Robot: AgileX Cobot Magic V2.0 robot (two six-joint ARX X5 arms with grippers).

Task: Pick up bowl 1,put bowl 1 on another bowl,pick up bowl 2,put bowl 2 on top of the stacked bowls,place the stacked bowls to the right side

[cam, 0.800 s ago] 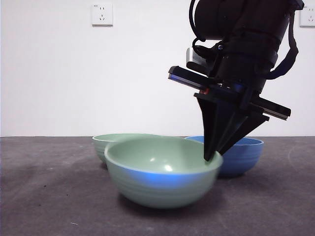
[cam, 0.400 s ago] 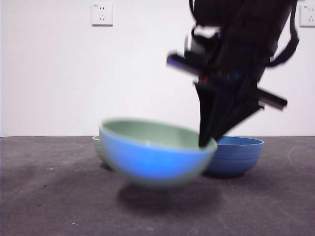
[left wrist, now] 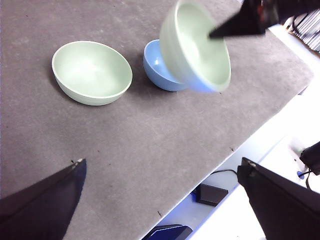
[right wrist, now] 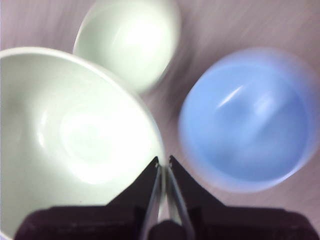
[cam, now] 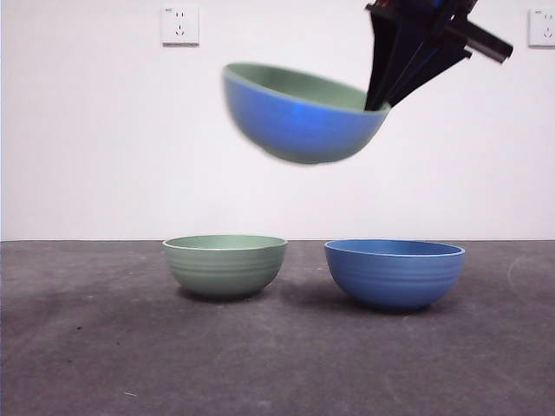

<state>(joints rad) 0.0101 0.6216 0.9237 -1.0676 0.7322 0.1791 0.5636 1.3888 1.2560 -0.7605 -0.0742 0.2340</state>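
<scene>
My right gripper (cam: 376, 102) is shut on the rim of a pale green bowl (cam: 299, 113), holding it tilted high in the air above the other two. In the right wrist view the held green bowl (right wrist: 75, 135) fills the near side, its rim pinched by my right gripper (right wrist: 163, 161). On the table stand the second pale green bowl (cam: 225, 264) and the blue ribbed bowl (cam: 395, 272) side by side, apart. My left gripper (left wrist: 160, 170) hangs open well back from them, over bare table near the edge.
The table's edge (left wrist: 260, 135) runs across the lower right, well away from the bowls, in the left wrist view, with floor and cables beyond. White wall with sockets (cam: 179, 24) stands behind the table.
The right gripper has lifted the green bowl from the table to high above the other bowls. The second green bowl and the blue bowl have stayed put.
</scene>
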